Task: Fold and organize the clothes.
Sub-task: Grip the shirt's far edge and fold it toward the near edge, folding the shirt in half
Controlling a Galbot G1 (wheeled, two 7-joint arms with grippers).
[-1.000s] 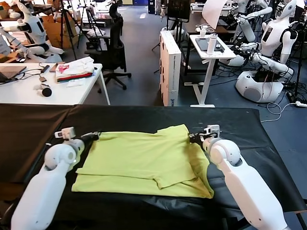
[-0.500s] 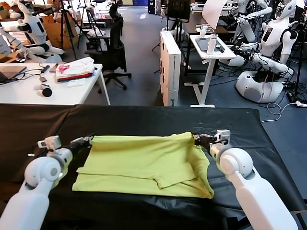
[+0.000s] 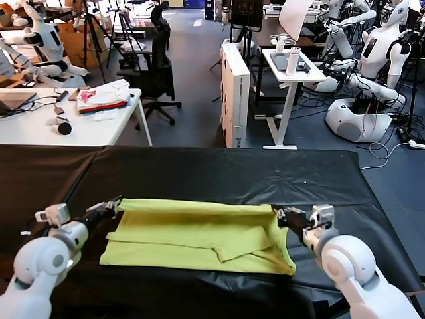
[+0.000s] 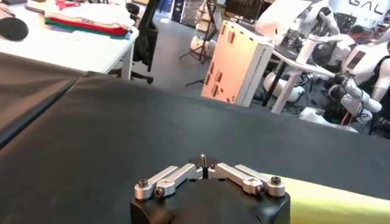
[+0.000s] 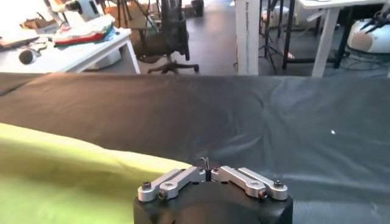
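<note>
The clothes are one lime yellow-green T-shirt (image 3: 199, 236) lying on the black table (image 3: 199, 173), doubled over itself into a wide band. My left gripper (image 3: 114, 204) is shut on the left end of the shirt's raised far edge. My right gripper (image 3: 277, 214) is shut on the right end of that edge, where the cloth bunches and hangs. That edge runs taut between the two. In the left wrist view the gripper (image 4: 203, 159) is shut, with T-shirt cloth (image 4: 329, 201) beside it. The right wrist view shows the shut gripper (image 5: 207, 163) next to the T-shirt's green cloth (image 5: 73, 176).
Bare black tabletop stretches beyond the shirt to the far edge. Behind it stand a white desk (image 3: 40, 126) with a white-and-pink cloth pile (image 3: 103, 96), an office chair (image 3: 156, 66), a white upright box (image 3: 236, 93) and other robots (image 3: 372, 60).
Both grippers have drawn back toward me and spread a little, carrying the shirt's far edge with them. The shirt has gone from a broad spread to a narrower folded band.
</note>
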